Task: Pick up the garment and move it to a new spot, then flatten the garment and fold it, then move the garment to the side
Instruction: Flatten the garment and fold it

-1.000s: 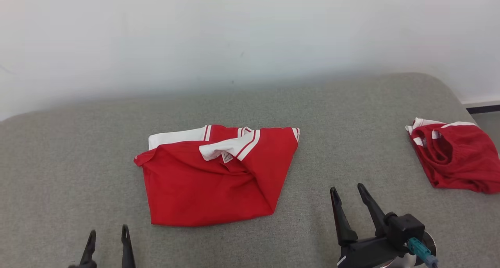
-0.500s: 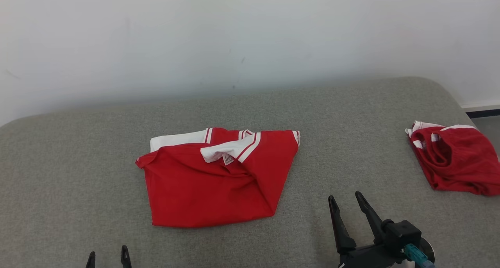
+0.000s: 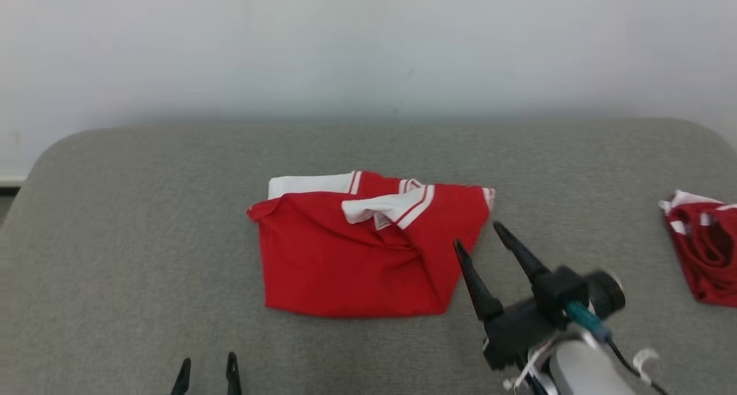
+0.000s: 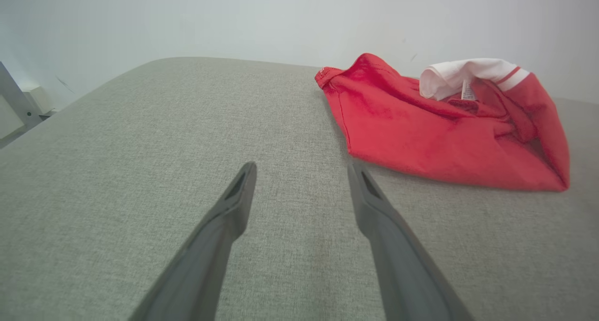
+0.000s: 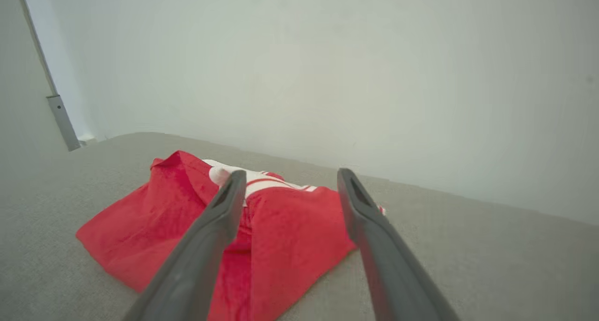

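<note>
The garment (image 3: 357, 257) is a red shirt with white striped collar and cuffs, folded into a rough rectangle in the middle of the grey padded surface (image 3: 144, 211); it also shows in the left wrist view (image 4: 440, 134) and right wrist view (image 5: 281, 237). My right gripper (image 3: 478, 236) is open, raised, its tips over the garment's right edge. Between its fingers in the right wrist view lies the red cloth. My left gripper (image 3: 207, 367) is open at the bottom edge, apart from the garment, above bare surface (image 4: 299, 171).
A second red and white garment (image 3: 705, 251) lies bunched at the right edge of the surface. A pale wall (image 3: 368, 44) runs behind. The surface's rounded left corner (image 3: 40, 159) shows, with floor beyond it.
The head camera has shifted, so the scene sits further right. My right gripper has lifted and swung left to the garment's right edge. The garment itself lies as before.
</note>
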Controlling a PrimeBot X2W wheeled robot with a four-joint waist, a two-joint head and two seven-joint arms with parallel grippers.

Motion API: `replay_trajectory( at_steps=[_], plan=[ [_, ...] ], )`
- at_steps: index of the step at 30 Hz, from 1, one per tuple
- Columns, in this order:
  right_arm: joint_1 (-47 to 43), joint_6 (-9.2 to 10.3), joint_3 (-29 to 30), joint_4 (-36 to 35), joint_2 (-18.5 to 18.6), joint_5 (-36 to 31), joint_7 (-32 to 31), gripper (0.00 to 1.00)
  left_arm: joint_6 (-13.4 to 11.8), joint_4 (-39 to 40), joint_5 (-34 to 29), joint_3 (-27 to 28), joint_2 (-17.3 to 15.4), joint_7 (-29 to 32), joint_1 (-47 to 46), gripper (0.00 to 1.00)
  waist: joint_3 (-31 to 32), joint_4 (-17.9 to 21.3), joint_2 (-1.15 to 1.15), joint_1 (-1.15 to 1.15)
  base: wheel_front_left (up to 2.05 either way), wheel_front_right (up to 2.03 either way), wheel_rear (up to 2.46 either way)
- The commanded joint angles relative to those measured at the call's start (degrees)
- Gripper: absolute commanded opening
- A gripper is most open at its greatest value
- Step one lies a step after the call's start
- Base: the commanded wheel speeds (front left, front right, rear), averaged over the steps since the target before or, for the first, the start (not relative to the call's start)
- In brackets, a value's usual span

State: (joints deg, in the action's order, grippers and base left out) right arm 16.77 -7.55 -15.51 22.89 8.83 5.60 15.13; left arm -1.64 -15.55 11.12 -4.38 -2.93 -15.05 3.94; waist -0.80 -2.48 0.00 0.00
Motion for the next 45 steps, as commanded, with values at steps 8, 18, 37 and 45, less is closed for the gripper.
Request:
replay_trajectory(
  at_steps=[8, 18, 37, 45],
  plan=[
    [15.0, 0.15, -8.8, 14.8, 5.9, 0.2, -0.6, 1.0, -0.2, -1.8, 2.9, -3.8, 0.1, -0.2, -3.3, 1.0, -5.6, -10.9, 0.0, 0.0, 0.0, 0.0, 0.0],
    [27.6, 0.15, -18.3, 29.5, 7.1, 1.8, -1.5, 1.0, -1.2, -1.7, 4.6, -6.4, 0.1, -0.2, -4.3, 1.0, -8.4, -16.2, 0.0, 0.0, 0.0, 0.0, 0.0],
    [35.7, 0.15, -22.5, 40.6, 4.9, 2.1, -1.4, 0.0, -1.8, -1.1, 5.6, -7.0, 0.1, -0.2, -5.0, 1.0, -9.3, -16.1, 0.0, 0.0, 0.0, 0.0, 0.0],
    [36.9, 0.15, -15.4, 34.0, 7.1, 3.1, 0.1, 0.0, -1.4, -1.2, 4.4, -5.6, 0.1, -0.2, -4.8, 1.0, -7.5, -13.0, 0.0, 0.0, 0.0, 0.0, 0.0]
  ],
)
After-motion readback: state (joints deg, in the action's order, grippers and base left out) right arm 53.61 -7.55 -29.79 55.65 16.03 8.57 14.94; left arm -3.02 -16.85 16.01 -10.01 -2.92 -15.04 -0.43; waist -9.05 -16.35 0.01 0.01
